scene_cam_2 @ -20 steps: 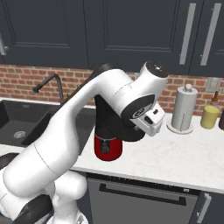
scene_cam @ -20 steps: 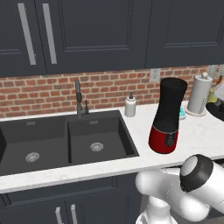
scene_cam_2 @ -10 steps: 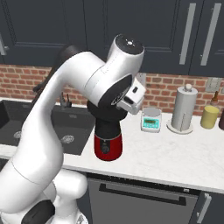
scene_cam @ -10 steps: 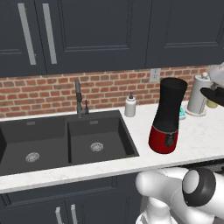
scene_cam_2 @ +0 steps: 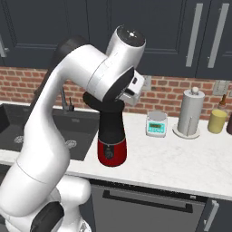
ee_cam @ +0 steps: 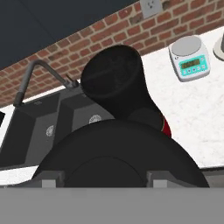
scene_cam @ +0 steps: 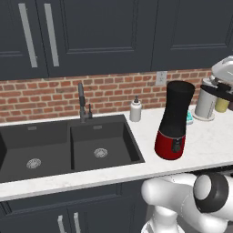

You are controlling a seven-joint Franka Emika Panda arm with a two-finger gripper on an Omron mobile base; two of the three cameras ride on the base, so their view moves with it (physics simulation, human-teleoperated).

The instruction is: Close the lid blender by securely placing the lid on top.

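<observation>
The blender [scene_cam: 175,113] stands on the white counter right of the sink, a tall black jar on a glossy red base [scene_cam_2: 111,152], its top rim uncovered [ee_cam: 113,78]. My gripper [ee_cam: 105,178] is shut on the lid [ee_cam: 118,153], a round black disc that spans the lower hand view between the two fingers [ee_cam: 48,177]. In the hand view the jar's mouth lies just beyond the lid. From the right base view the lid [scene_cam_2: 97,100] hangs at the jar's rim height, under my white hand. In the left base view the lid [scene_cam: 217,90] is right of the jar and apart from it.
A dark double sink [scene_cam: 68,145] with a faucet [scene_cam: 82,100] fills the counter's left. A white soap bottle [scene_cam: 135,110] stands just right of its back corner. A teal kitchen scale [scene_cam_2: 157,123], a pale grey paper towel roll and a yellow cup [scene_cam_2: 216,120] stand right of the blender. Dark cabinets hang overhead.
The arm has swung up and leftward, carrying the lid from beside the blender's middle to the height of its rim. The blender and the base have not moved.
</observation>
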